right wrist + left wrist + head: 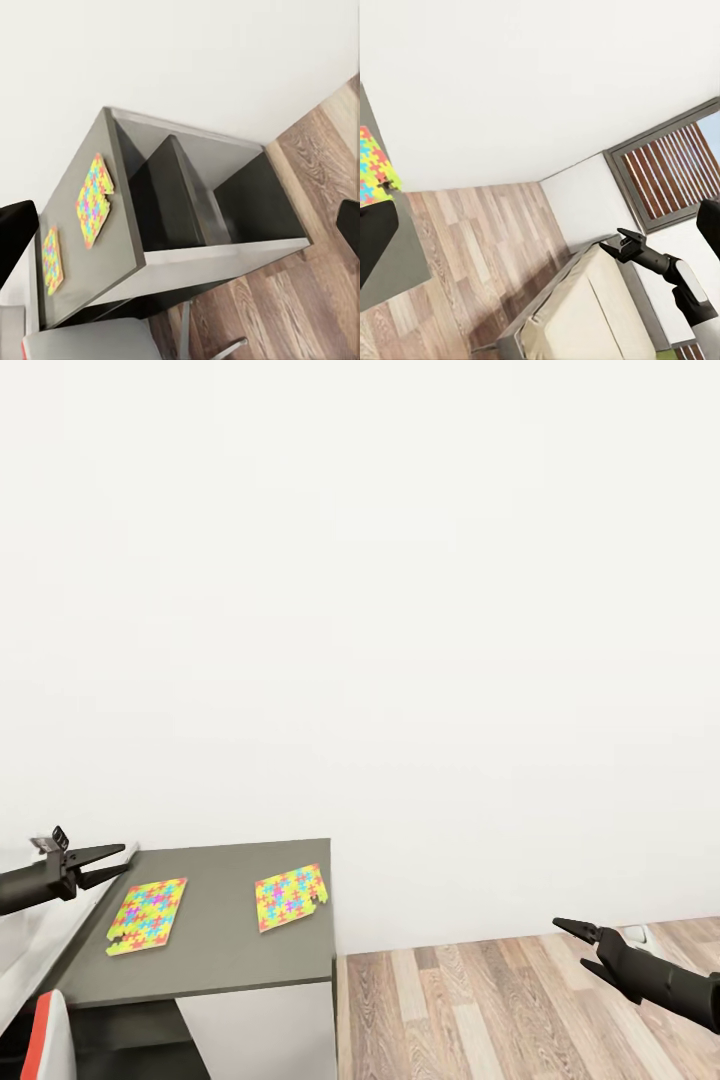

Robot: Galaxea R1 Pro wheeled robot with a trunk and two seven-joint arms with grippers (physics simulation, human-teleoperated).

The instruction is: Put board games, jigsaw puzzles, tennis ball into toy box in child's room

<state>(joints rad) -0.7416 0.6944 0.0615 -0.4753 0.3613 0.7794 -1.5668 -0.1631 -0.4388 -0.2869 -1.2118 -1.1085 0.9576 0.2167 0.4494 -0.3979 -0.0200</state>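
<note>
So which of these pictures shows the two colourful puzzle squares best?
The head view: both jigsaw puzzles lie flat, apart, on the dark-grey desk section. The right wrist view shows both slanted and smaller; the left wrist view catches one corner.

Matte black arms ending in slim, pointed left hand (112, 862) and right hand (572, 929)

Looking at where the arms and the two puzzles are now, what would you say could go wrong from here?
The right jigsaw puzzle lies close to the edge of the dark-grey desk section, so a sideways nudge might push it to the wood floor. Both puzzles, including the left one, lie flat and thin, so the left gripper may struggle to get a finger under them.
</note>
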